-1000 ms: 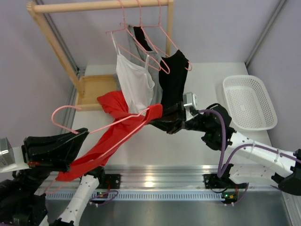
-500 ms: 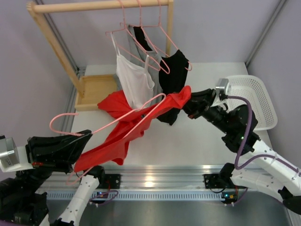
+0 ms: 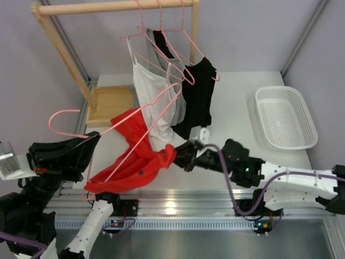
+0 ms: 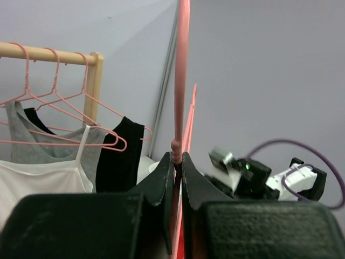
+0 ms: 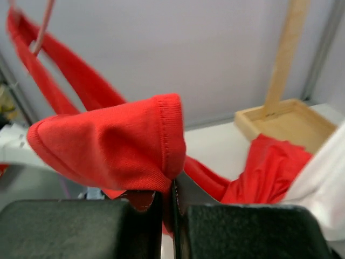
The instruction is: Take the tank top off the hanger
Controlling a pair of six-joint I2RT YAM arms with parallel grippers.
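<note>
A red tank top (image 3: 137, 162) hangs bunched on a pink wire hanger (image 3: 145, 116) that slants from lower left up to the right over the table's near left. My left gripper (image 3: 92, 141) is shut on the hanger's neck, below its hook; the pink wire runs up between the fingers in the left wrist view (image 4: 180, 97). My right gripper (image 3: 180, 156) is shut on a folded edge of the red tank top (image 5: 124, 143), well above the table. The red cloth stretches from there back to the hanger.
A wooden rack (image 3: 116, 6) at the back holds pink hangers with white (image 3: 153, 91), grey and black (image 3: 198, 91) tops. A wooden tray (image 3: 110, 102) lies at the left, a white basket (image 3: 285, 117) at the right.
My right gripper has moved down a little, pulling the red cloth with it. The hanger has tilted up more steeply.
</note>
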